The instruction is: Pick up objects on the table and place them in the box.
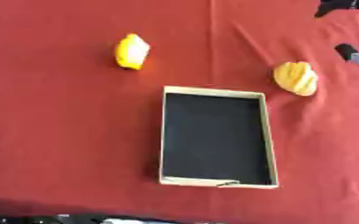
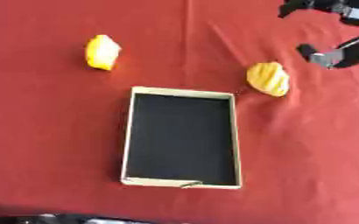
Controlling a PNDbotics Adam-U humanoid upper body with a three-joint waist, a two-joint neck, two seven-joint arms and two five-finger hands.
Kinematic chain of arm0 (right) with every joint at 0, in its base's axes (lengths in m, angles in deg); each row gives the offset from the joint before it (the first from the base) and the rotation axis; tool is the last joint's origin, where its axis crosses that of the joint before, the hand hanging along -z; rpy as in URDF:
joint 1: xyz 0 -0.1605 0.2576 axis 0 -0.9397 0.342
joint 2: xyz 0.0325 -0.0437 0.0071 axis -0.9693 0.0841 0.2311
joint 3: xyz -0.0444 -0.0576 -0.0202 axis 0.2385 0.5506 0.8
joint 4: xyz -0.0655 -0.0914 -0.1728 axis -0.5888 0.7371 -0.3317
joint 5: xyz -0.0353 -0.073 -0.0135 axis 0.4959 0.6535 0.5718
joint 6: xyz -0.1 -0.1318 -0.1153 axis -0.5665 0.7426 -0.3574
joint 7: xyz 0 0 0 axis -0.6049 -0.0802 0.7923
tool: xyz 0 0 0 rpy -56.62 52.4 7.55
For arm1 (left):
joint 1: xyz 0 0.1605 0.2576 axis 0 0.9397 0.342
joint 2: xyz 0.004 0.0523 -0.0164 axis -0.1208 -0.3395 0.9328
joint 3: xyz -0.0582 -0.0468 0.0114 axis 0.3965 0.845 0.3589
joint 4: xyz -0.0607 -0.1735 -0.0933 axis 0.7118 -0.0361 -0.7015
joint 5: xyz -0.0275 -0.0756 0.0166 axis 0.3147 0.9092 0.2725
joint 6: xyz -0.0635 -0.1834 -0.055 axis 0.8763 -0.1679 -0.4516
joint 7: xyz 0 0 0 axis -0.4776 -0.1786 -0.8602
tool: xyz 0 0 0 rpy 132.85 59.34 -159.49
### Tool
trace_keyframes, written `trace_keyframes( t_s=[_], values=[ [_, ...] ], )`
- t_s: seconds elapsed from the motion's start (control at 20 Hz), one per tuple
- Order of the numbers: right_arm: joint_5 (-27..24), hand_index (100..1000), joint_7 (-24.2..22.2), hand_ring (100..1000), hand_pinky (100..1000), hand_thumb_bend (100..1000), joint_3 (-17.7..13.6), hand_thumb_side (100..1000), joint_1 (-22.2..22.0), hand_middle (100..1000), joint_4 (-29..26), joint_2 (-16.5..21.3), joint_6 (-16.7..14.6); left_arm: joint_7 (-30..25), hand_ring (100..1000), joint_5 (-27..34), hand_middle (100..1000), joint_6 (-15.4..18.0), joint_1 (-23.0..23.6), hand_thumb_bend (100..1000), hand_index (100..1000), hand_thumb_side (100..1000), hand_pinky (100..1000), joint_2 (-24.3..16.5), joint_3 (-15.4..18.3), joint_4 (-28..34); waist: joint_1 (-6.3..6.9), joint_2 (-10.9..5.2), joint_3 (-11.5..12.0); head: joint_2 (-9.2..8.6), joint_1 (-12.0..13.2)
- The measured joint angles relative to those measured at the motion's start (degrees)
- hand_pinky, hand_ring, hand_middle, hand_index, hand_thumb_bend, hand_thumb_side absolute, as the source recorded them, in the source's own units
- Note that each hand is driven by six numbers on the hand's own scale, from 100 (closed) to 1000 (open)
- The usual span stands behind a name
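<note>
While the red tablecloth [image 1: 60,144] covers the whole table, nothing has gone into the box [image 2: 127,135] yet, so as far as I can tell the job has hardly begun. The box is a flat cardboard tray with a black bottom. It sits in the middle of the table, nearer the front edge, and it looks empty.

Two yellow things are left to pick up. One yellow ridged thing [image 2: 268,78] lies just beside the far right corner of the box, on the cloth and not touching it. It may be a toy fruit or a shell shape; I cannot tell which. The other yellow thing [image 1: 131,51], smoother and a bit pointed, lies well apart from the box, toward the far left of the table.

The right hand [image 2: 332,54] shows at the far right edge, near the ridged thing but not on it. It holds nothing, though I cannot tell if its fingers are straight or curled. The left hand is not seen.

Both things need to go in.
</note>
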Motion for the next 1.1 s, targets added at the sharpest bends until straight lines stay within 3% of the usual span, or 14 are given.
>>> trace_keyframes(
  t_s=[0.6, 0.8, 1.1],
  values=[
    [-7.0, 994, 2.0, 1000, 1000, 100, -6.7, 295, -2.6, 857, -5.6, 3.1, -2.0, 0.3, 818, -0.5, 853, -0.2, 0.3, 100, 908, 607, 874, 0.0, 0.3, 0.0, 0.0, 0.0, -0.4, 0.2, 0.5],
    [-7.2, 994, 1.3, 1000, 1000, 100, -6.5, 310, -2.8, 858, -5.8, 3.3, -1.3, 0.3, 817, -0.5, 853, -0.2, 0.3, 100, 907, 608, 874, 0.0, 0.3, 0.0, 0.0, 0.07, -0.3, 0.2, 0.5],
    [-5.3, 993, -0.1, 1000, 1000, 100, -3.6, 335, -2.4, 858, -5.0, 3.3, 0.1, 0.2, 817, -0.5, 853, -0.3, 0.2, 100, 908, 606, 873, 0.0, 0.3, 0.0, 0.0, 0.08, 0.2, 0.2, 0.1]
  ],
)
